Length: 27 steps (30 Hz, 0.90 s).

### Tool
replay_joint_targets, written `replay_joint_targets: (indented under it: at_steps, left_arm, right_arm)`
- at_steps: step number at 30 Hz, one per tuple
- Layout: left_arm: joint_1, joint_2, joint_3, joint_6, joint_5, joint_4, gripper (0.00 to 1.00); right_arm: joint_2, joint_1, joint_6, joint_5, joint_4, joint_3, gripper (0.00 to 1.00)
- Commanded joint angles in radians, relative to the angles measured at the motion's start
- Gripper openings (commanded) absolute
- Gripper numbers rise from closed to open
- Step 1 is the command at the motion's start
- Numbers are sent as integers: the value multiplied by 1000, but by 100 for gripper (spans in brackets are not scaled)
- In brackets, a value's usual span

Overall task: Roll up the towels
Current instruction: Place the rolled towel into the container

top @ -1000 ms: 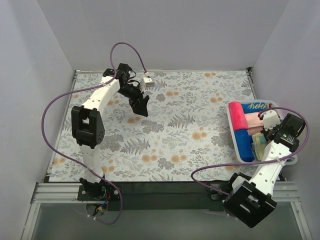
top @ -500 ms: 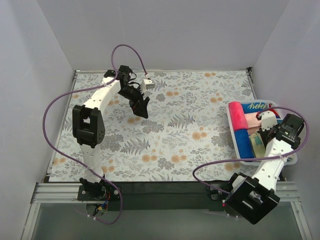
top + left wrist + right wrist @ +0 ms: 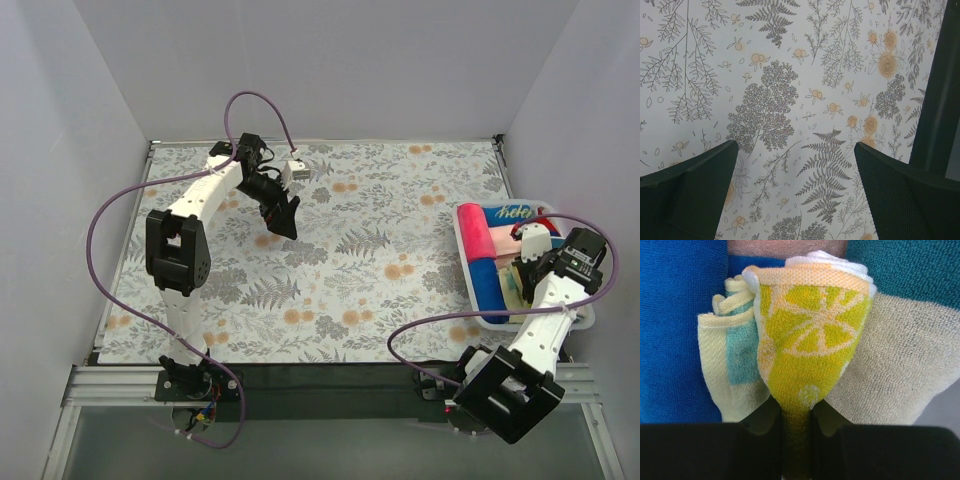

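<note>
A white basket at the right edge holds rolled towels: a pink one, a blue one, a tan-and-blue printed one. My right gripper is down inside the basket, shut on the yellow patterned towel, which bulges out past the jaws. A pale yellow and teal towel, a beige towel and blue towel lie around it. My left gripper hovers open and empty over the middle of the floral covering.
The floral covering spans the whole table. Grey walls stand on three sides. The black rail runs along the near edge. Purple cables loop above both arms.
The right wrist has shifted slightly leftward and lower into the basket, still holding the yellow towel. The left arm has barely moved.
</note>
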Motion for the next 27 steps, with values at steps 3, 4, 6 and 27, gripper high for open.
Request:
replay_joint_targets:
  at_steps: [3,4,6,27]
  left_arm:
    - [-6,-28,20,5,29,-13,98]
    - [-7,-26,18,5,29,-14,98]
    - [-7,-29,12,7,31,-13,98]
    - [-6,-9,17,13,34,9,98]
  right_arm:
    - [38,3,67,-15,-91,12,7]
    - [39,2,72,-6,-91,20,16]
    - [41,3,81,2,-94,46,24]
    - [85,3,119,-61,-197,252,66]
